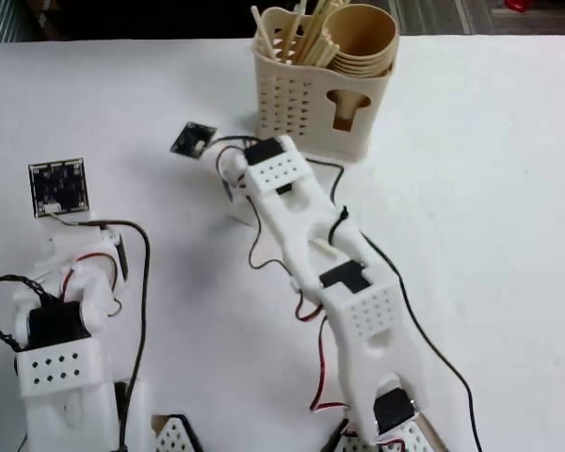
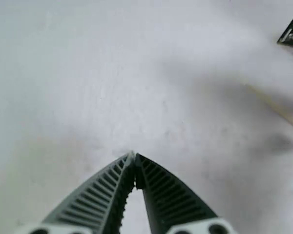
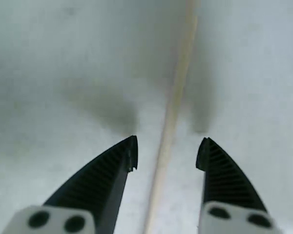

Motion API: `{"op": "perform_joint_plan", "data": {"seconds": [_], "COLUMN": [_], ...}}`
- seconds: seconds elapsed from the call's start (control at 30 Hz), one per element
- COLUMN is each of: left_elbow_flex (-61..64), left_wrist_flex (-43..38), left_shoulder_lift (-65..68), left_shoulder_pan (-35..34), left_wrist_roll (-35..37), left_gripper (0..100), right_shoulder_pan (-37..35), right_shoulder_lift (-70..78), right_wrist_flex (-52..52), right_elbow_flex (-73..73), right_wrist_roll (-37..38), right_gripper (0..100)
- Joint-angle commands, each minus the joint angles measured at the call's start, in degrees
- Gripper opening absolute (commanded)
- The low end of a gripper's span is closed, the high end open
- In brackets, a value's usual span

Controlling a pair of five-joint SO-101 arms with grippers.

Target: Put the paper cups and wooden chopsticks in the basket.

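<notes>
Two end effectors are seen above a white surface (image 1: pixel 490 188). The right end effector (image 3: pixel 167 142) is held fairly wide, and a single wooden chopstick (image 3: pixel 178 92), lying flat on the surface, runs lengthwise through the gap between its fingers; neither finger is seen to touch it. The left end effector (image 2: pixel 135 156) is closed on nothing, its tips pressed together just over bare surface. A cream basket (image 1: pixel 306 113) is placed near the far edge, about midway along it. Stacked paper cups (image 1: pixel 363 42) are held in the part of it toward the right edge, and a bundle of chopsticks (image 1: pixel 297 33) is leaned in the part toward the left edge. The right arm (image 1: pixel 301 217) is stretched from the near edge toward the basket, its wrist close in front of the basket's wall. The left arm (image 1: pixel 61 320) is folded at the near left corner.
</notes>
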Motion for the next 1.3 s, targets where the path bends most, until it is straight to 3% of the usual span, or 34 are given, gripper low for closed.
{"op": "perform_joint_plan", "data": {"seconds": [0.0,0.23,0.43,0.6,1.0,1.27], "left_elbow_flex": [-0.2,-0.2,-0.2,-0.2,-0.2,1.3], "left_wrist_flex": [-1.2,-1.1,-1.1,-1.1,-1.1,-3.3], "left_shoulder_lift": [-1.1,-1.1,-1.1,-1.1,-1.1,-1.1], "left_shoulder_pan": [-0.5,-0.5,-0.5,-0.5,-0.5,-0.5], "left_wrist_roll": [-0.6,-0.6,-0.6,-0.6,-0.6,-0.6], "left_gripper": [2,2,2,2,2,2], "right_shoulder_pan": [-0.3,-0.2,-0.7,-1.2,-1.3,-0.7], "right_shoulder_lift": [0.2,0.9,3.6,3.6,-13.3,-26.3], "right_wrist_flex": [-1.7,-1.8,0.7,6.0,14.6,11.6], "right_elbow_flex": [-2.3,-2.3,-2.3,-2.3,-2.3,-2.3], "right_wrist_roll": [-0.5,-0.5,-0.2,-0.1,-0.7,-9.9], "right_gripper": [19.6,19.3,4.3,2.9,1.9,1.9]}}
